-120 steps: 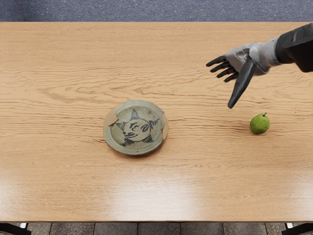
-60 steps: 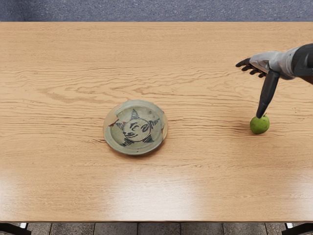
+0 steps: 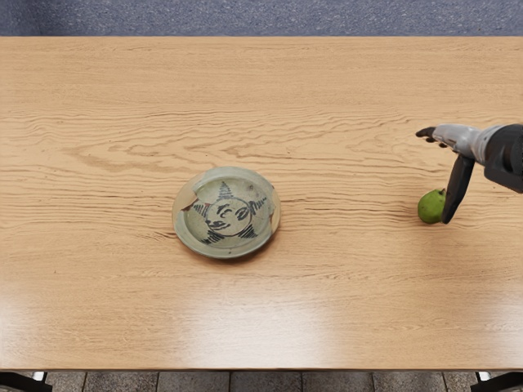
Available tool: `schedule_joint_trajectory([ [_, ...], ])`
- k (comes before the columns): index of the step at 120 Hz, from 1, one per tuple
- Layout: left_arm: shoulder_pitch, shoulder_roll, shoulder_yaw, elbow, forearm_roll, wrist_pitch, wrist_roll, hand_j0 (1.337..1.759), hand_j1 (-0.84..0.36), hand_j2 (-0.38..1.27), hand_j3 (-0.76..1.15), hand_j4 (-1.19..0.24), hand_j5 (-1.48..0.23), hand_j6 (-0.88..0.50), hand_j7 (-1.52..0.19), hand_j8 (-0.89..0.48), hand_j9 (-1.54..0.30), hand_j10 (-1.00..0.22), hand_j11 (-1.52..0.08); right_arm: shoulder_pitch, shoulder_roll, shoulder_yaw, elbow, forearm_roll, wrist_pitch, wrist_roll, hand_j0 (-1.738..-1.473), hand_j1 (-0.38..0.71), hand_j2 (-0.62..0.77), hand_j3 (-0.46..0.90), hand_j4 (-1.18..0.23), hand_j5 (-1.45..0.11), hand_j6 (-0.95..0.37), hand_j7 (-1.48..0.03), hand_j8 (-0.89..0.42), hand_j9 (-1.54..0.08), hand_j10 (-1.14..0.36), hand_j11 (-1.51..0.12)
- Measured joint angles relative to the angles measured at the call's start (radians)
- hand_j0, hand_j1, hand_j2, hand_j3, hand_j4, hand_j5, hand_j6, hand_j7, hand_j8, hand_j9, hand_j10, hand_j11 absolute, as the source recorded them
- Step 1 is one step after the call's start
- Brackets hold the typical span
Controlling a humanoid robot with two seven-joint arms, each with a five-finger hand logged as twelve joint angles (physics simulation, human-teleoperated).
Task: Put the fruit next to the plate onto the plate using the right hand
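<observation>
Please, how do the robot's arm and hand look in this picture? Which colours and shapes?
Only the right arm shows. Its forearm is a thick black casing. The right hand has a light grey, metallic-looking palm and slim black fingers. No cables or markings are visible.

Wood and glaze
Grained wooden worktop, glossy along the bottom; glazed ceramic plate; smooth matt fruit.

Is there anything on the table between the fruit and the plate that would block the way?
Nothing visible does. Only bare table lies between the fruit and the plate to its left. The right hand is open at the fruit's right edge, with nothing between them.
</observation>
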Motion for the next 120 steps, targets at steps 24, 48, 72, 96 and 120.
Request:
schedule_joint_trajectory([
  [24, 0.0, 0.0, 0.0, 0.003, 0.0, 0.0, 0.0, 1.658, 0.35, 0.0, 0.0, 0.0, 0.0, 0.0, 0.0, 0.0, 0.0, 0.0, 0.0, -0.101, 0.037, -0.001, 0.0, -0.082, -0.145, 0.0, -1.658, -0.3, -0.01, 0.0, -0.04, -0.05, -0.05, -0.05, -0.05, -0.05, -0.04, -0.05],
  [48, 0.002, 0.0, 0.0, 0.003, 0.0, 0.0, 0.0, 1.658, 0.35, 0.0, 0.0, 0.0, 0.0, 0.0, 0.0, 0.0, 0.0, 0.0, 0.0, -0.151, 0.082, -0.026, 0.001, -0.121, -0.276, 0.0, -1.658, -0.27, -0.01, 0.0, -0.07, -0.09, -0.07, -0.09, -0.07, -0.09, -0.07, -0.09],
  [72, 0.002, 0.0, -0.001, 0.003, 0.0, 0.0, 0.0, 1.658, 0.35, 0.0, 0.0, 0.0, 0.0, 0.0, 0.0, 0.0, 0.0, 0.0, 0.0, -0.175, 0.112, -0.067, 0.0, -0.131, -0.337, 0.0, -1.658, -0.22, -0.02, 0.0, -0.11, -0.14, -0.11, -0.14, -0.11, -0.14, -0.11, -0.14],
  [96, 0.003, 0.0, 0.0, 0.004, 0.0, 0.0, 0.0, 1.658, 0.35, 0.0, 0.0, 0.0, 0.0, 0.0, 0.0, 0.0, 0.0, 0.0, 0.0, -0.179, 0.109, -0.09, -0.001, -0.133, -0.346, 0.0, -1.658, -0.21, -0.02, 0.0, -0.12, -0.15, -0.12, -0.15, -0.12, -0.15, -0.12, -0.15],
  [120, 0.003, 0.0, 0.002, 0.004, 0.0, 0.0, 0.0, 1.658, 0.35, 0.0, 0.0, 0.0, 0.0, 0.0, 0.0, 0.0, 0.0, 0.0, 0.0, -0.18, 0.09, -0.108, -0.005, -0.136, -0.347, 0.0, -1.658, -0.21, -0.02, 0.0, -0.12, -0.15, -0.12, -0.15, -0.12, -0.15, -0.12, -0.15],
])
